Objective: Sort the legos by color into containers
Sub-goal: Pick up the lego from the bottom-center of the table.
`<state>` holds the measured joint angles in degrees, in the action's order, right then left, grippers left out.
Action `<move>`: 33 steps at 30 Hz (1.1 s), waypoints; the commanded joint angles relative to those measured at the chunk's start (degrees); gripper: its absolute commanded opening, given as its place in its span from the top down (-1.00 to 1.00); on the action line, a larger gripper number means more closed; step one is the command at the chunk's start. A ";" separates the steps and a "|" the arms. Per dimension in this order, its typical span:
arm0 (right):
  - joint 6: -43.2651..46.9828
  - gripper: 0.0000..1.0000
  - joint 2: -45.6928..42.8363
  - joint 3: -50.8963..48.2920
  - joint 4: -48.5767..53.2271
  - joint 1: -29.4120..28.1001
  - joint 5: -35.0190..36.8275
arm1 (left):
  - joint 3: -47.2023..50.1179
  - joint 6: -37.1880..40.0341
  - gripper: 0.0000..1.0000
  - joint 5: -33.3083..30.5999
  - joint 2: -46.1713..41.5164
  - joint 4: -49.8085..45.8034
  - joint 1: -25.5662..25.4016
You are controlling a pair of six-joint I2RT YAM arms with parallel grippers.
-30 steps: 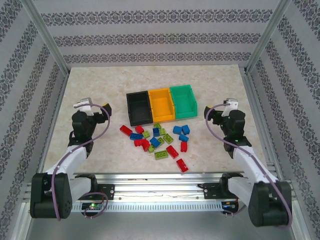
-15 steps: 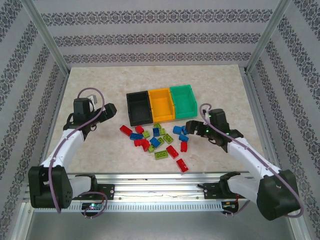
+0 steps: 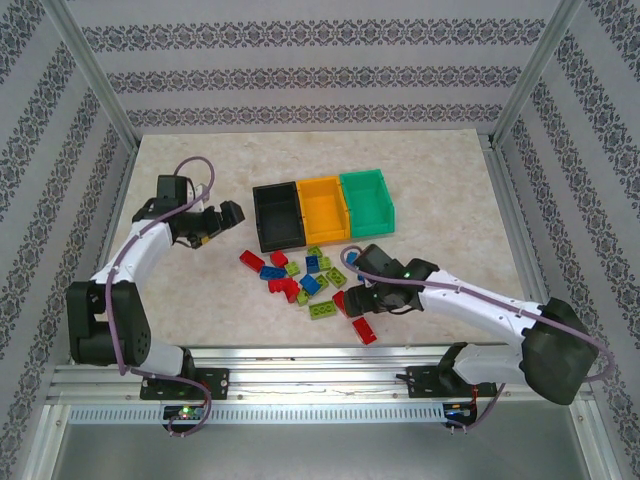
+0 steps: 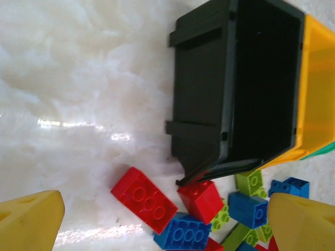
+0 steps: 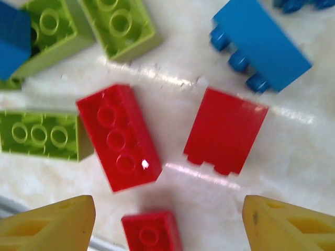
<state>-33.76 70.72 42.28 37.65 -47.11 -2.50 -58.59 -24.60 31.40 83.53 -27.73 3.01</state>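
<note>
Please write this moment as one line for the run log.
left gripper: open, left of black bin | right gripper: open, above red bricks | sorted: none yet

I see pale marbled tabletop, black plastic bin, orange-yellow bin, green bin touching, studded coloured bricks scattered nearby

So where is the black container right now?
In the top view the black container stands at the left end of the row, beside the orange-yellow container, just behind the legos.
</note>
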 commanded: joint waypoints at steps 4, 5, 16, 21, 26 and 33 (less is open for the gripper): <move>-6.22 -0.38 -0.35 -2.08 4.08 -5.15 1.23 | -1.77 1.43 -0.99 4.67 3.29 -1.33 0.07; -6.73 -0.38 -0.02 -2.37 3.78 -5.92 1.73 | -0.70 0.65 -0.99 4.94 3.64 0.28 0.07; -6.42 -0.31 7.08 -3.20 0.59 -7.88 1.83 | -0.66 -0.51 -0.99 6.90 5.63 1.41 0.21; -5.35 -0.01 10.18 -2.26 0.18 -7.90 2.41 | -0.94 -0.70 -0.99 8.49 6.65 1.63 0.24; -5.18 0.46 9.45 -1.08 -0.01 -7.99 2.91 | -1.84 0.40 -1.00 8.76 7.65 0.71 0.23; -3.46 0.52 0.21 2.46 0.54 -5.41 5.74 | -1.99 -0.07 -0.97 10.03 7.90 1.14 0.25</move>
<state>-38.63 74.94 41.67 38.17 -53.91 0.62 -59.48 -24.71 39.62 91.15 -27.40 3.07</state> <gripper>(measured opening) 0.282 0.987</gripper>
